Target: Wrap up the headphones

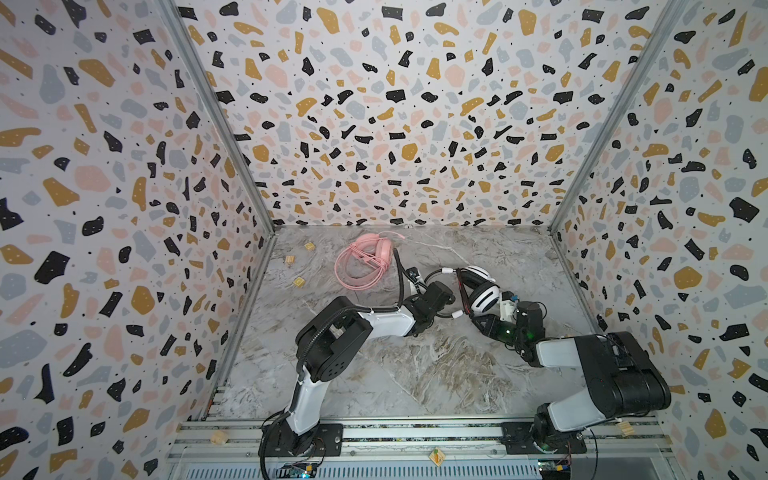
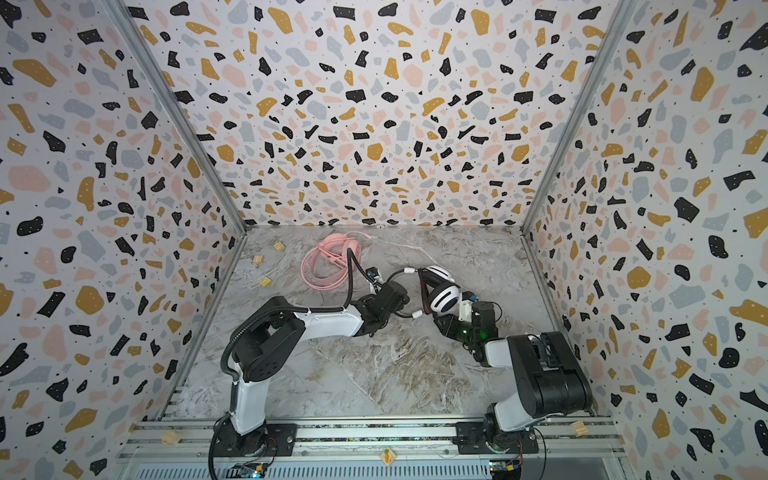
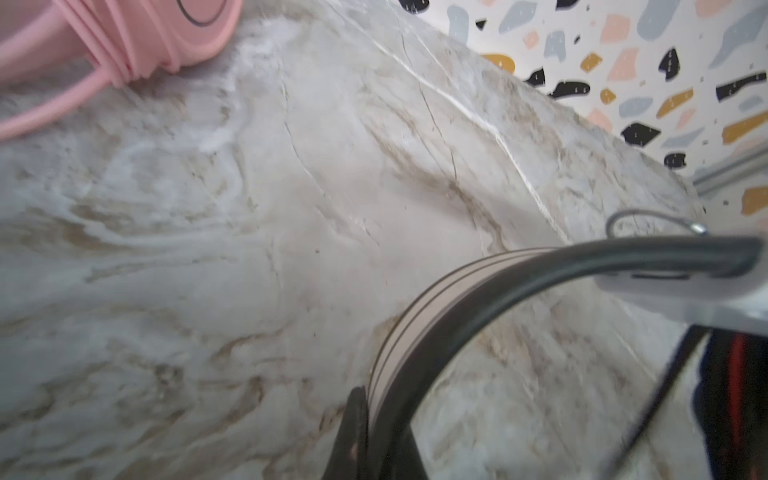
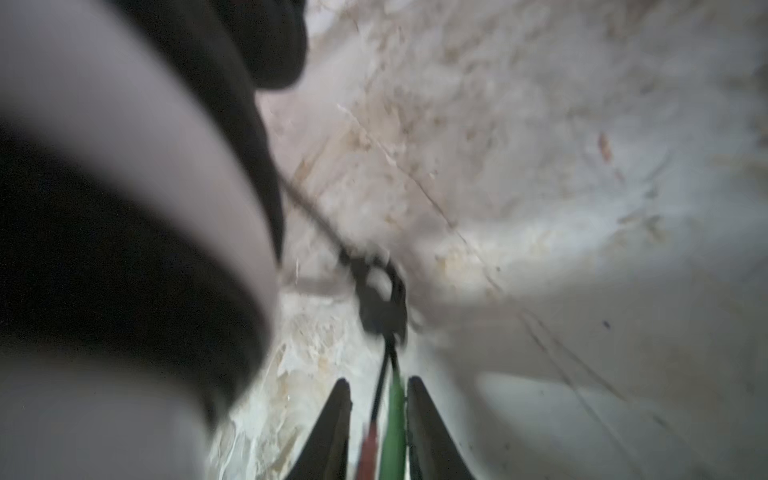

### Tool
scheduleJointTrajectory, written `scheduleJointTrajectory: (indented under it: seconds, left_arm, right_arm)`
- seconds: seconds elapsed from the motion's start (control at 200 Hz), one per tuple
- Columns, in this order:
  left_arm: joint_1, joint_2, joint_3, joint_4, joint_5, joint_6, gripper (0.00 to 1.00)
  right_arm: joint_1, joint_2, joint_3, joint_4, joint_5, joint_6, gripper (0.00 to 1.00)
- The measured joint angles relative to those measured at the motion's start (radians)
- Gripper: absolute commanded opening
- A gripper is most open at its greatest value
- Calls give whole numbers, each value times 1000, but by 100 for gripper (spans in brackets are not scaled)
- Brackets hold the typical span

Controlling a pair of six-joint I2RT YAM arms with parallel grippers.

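The left arm (image 1: 386, 322) reached forward, elbow raised, forearm level. The left gripper (image 1: 444, 300) was clenched on the black headband (image 3: 561, 262) of the white-and-black headset (image 1: 484, 297), mid-table, just right of centre. The right arm (image 1: 557, 353) sat folded low, its right gripper (image 4: 379, 399) beside the 2 ear cups. Its fingers stood slightly apart around the black cord (image 4: 386, 361) and plugs; blur left any grip impossible to tell. The pink headset (image 1: 370, 253) lay coiled near the back wall.

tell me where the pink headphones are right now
In both top views the pink headphones lie on the table by the back wall, left of centre, beyond the left gripper and white-and-black headphones.
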Motion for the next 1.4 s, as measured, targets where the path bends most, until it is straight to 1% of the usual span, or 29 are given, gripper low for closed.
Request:
scheduleJointTrajectory:
  seconds: [0.155,0.395,0.571,0.586,0.671,0.806,0.846,0.861,0.896,0.971,0.986,0.996,1.011,1.026,1.036,1.156,1.251,1.372,1.402]
  left_arm:
    - [16,42,57,-54,-60,-35,0]
    - [16,115,104,-141,-88,-54,0]
    - [17,134,156,-184,-108,-66,0]
    - [17,137,161,-187,-110,-66,2]
    - [18,154,184,-204,-110,-66,23]
    - [21,159,206,-183,-96,-63,38]
    - [22,158,211,-175,-91,-57,45]
    - [23,158,213,-174,-89,-51,52]
    - [23,156,216,-169,-87,-40,60]
    - [23,147,218,-177,-90,-18,67]
    - [23,145,218,-181,-92,-15,73]
    - [23,142,218,-183,-93,-11,81]
    - [23,138,218,-189,-95,-7,87]
    - [23,134,218,-193,-98,-2,97]
    - [23,130,218,-198,-101,5,99]
    - [23,61,204,-227,-138,40,100]
    - [23,-39,163,-232,-175,90,100]
    - [16,-243,7,-172,-236,171,99]
    - [15,-303,-42,-151,-248,195,99]
  right_arm:
    - [3,-45,-20,-23,-24,-4,34]
    - [0,-226,-29,-137,7,-48,34]
    - [-3,-375,-28,-263,36,-89,35]
    - [-3,-386,-28,-273,39,-92,35]
    - [-6,-456,-21,-343,50,-116,35]
    - [-21,-532,-13,-423,67,-146,35]
    - [-29,-546,-11,-447,70,-154,35]
    - [-32,-549,-10,-454,70,-157,35]
    - [-39,-556,-5,-475,71,-164,35]
    - [-50,-572,6,-513,79,-182,35]
    - [-51,-576,8,-521,82,-185,35]
    - [-52,-579,10,-525,84,-187,35]
    - [-52,-582,12,-532,86,-190,35]
    - [-52,-586,14,-537,89,-193,36]
    - [-52,-589,16,-541,90,-195,35]
    - [-54,-629,33,-584,119,-219,35]
    - [-54,-655,49,-611,153,-231,36]
    - [-54,-679,58,-621,215,-228,36]
    - [-54,-685,61,-626,240,-225,39]
